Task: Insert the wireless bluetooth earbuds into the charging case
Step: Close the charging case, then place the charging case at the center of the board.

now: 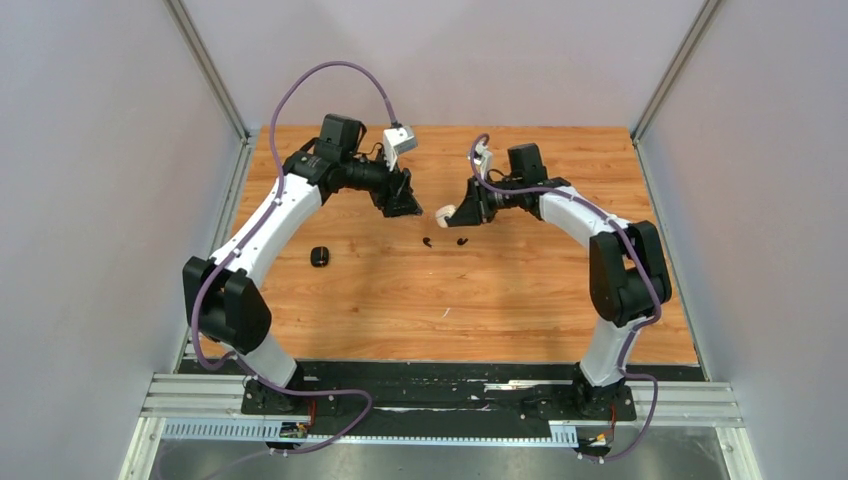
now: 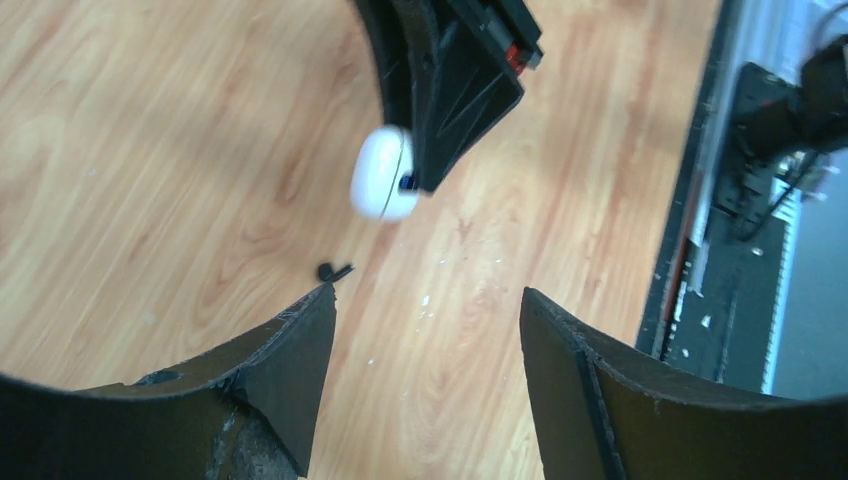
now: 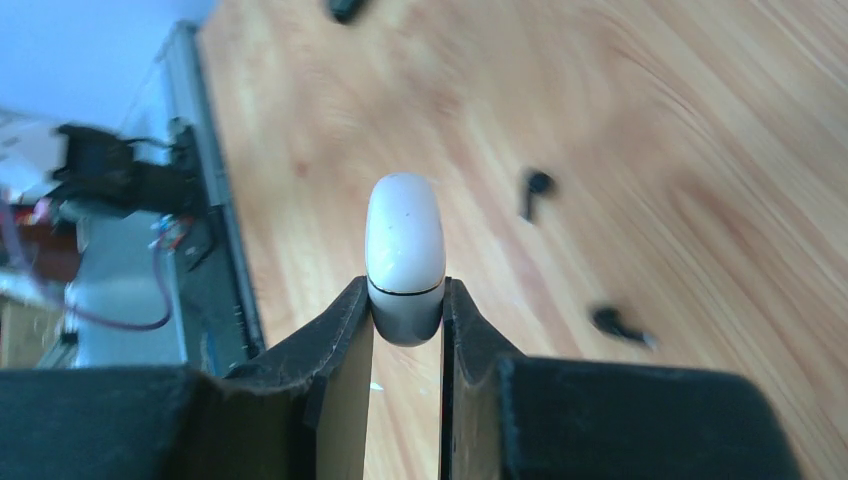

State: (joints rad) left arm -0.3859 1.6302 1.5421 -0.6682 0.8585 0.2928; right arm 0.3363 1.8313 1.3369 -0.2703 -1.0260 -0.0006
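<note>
A white pebble-shaped charging case (image 3: 405,240) is pinched at its lower end between my right gripper's (image 3: 405,290) fingers, held above the table with its lid seam showing. From above, the case (image 1: 443,213) sits at the tip of the right gripper (image 1: 460,213). Two black earbuds (image 1: 427,241) (image 1: 461,241) lie on the wood just below it, also seen in the right wrist view (image 3: 535,187) (image 3: 620,323). My left gripper (image 2: 427,293) is open and empty, facing the case (image 2: 383,172) from a short distance, with one earbud (image 2: 334,271) by its left fingertip.
A small black case (image 1: 319,256) lies on the wooden table (image 1: 500,310) left of centre, and shows at the top edge of the right wrist view (image 3: 345,8). Grey walls enclose the table; a black rail (image 1: 440,385) runs along the near edge.
</note>
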